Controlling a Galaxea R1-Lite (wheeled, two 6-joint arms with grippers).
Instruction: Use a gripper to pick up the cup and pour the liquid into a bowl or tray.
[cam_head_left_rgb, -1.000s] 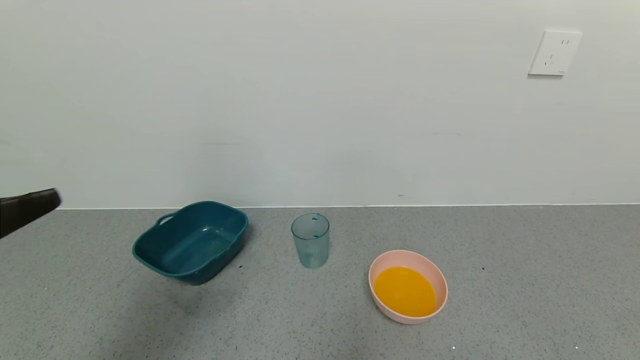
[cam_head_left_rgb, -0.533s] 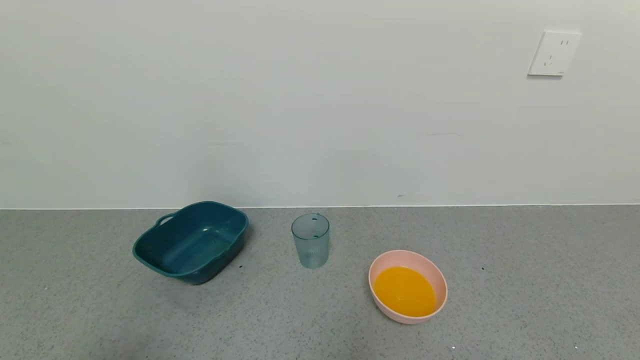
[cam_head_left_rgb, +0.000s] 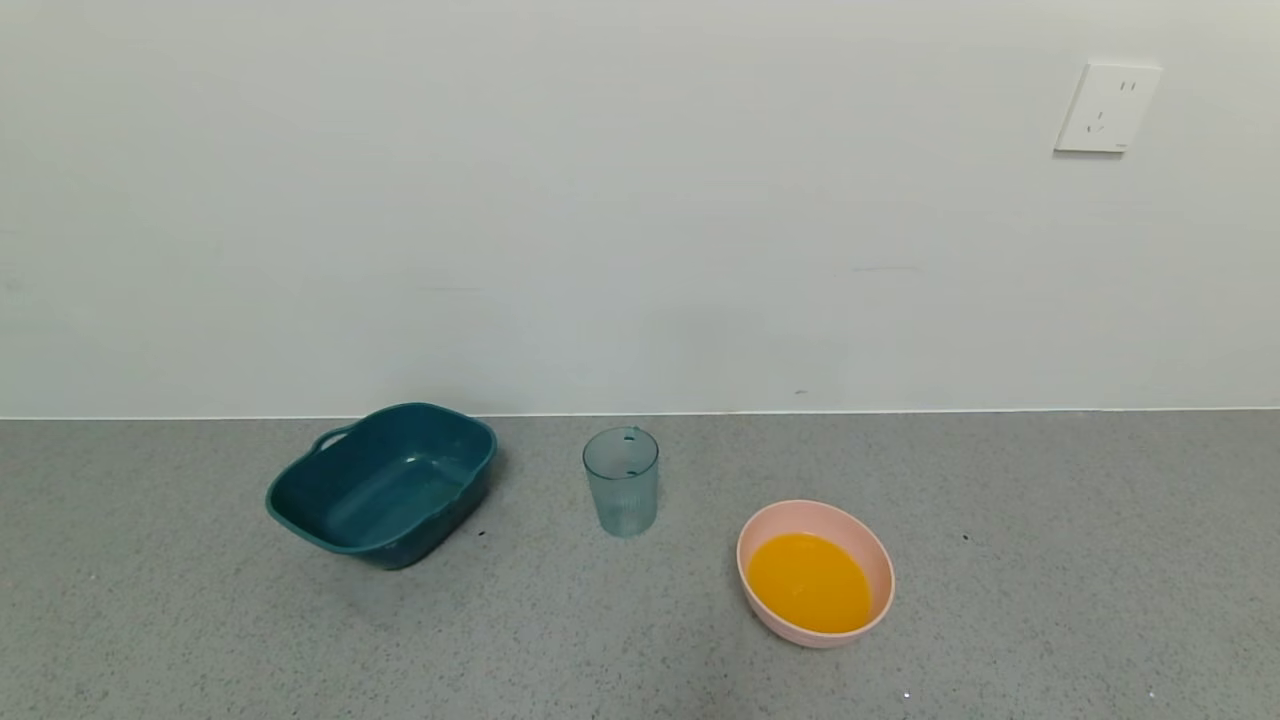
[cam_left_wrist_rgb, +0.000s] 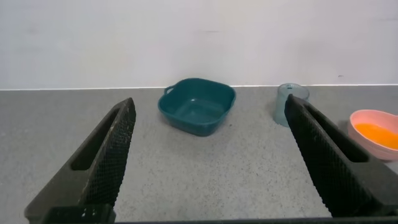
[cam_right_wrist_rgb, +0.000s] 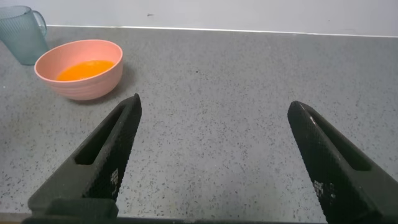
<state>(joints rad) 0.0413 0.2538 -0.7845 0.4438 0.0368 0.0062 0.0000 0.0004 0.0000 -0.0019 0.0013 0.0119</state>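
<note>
The ribbed blue-green cup (cam_head_left_rgb: 621, 481) stands upright and empty in the middle of the grey counter, seen too in the left wrist view (cam_left_wrist_rgb: 290, 104) and the right wrist view (cam_right_wrist_rgb: 23, 33). Right of it and nearer to me sits the pale pink bowl (cam_head_left_rgb: 868, 548), holding the orange liquid (cam_head_left_rgb: 809, 582). The bowl shows in both wrist views (cam_left_wrist_rgb: 368, 117) (cam_right_wrist_rgb: 106, 50), liquid inside (cam_right_wrist_rgb: 84, 69). Neither gripper appears in the head view. My left gripper (cam_left_wrist_rgb: 209, 112) is open, well back from the cup. My right gripper (cam_right_wrist_rgb: 215, 109) is open over bare counter, apart from the bowl.
A dark teal handled tub (cam_head_left_rgb: 384, 483) sits empty left of the cup, also in the left wrist view (cam_left_wrist_rgb: 196, 105). A white wall with a socket plate (cam_head_left_rgb: 1107, 106) runs along the counter's far edge. Bare grey counter (cam_head_left_rgb: 1080, 560) spreads right of the bowl.
The left arm's dark tip, at the far left edge of the head view a second ago, has withdrawn out of sight. Cup, bowl and tub have not moved.
</note>
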